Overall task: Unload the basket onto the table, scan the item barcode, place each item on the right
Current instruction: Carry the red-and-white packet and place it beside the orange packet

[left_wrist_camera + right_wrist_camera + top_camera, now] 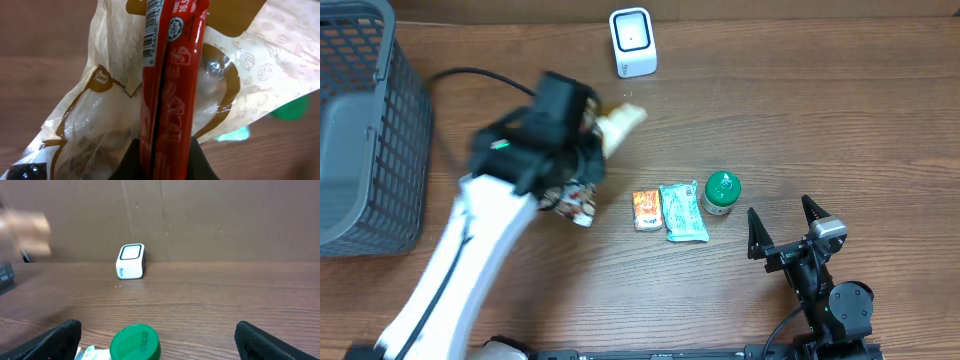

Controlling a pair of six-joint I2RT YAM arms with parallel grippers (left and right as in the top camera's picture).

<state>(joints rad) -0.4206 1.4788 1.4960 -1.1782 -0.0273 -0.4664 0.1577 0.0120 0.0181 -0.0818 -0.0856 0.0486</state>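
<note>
While the left gripper (592,128) clamps it tight, the red packet (170,85) sits a little short of the white scanner (632,42).
Its barcode (151,30) runs down one edge, and a cream-and-brown bag (90,100) lies against it. An orange packet (646,210), a teal packet (684,212) and a green-lidded jar (722,192) lie in a row nearby, with the right gripper (785,225) beside them, jaws spread wide. A grey basket (360,130) stands at far left.

Overhead looks straight down, left wrist very close in, right wrist low across table (225,295) toward scanner (131,261) (overhead shares it).
</note>
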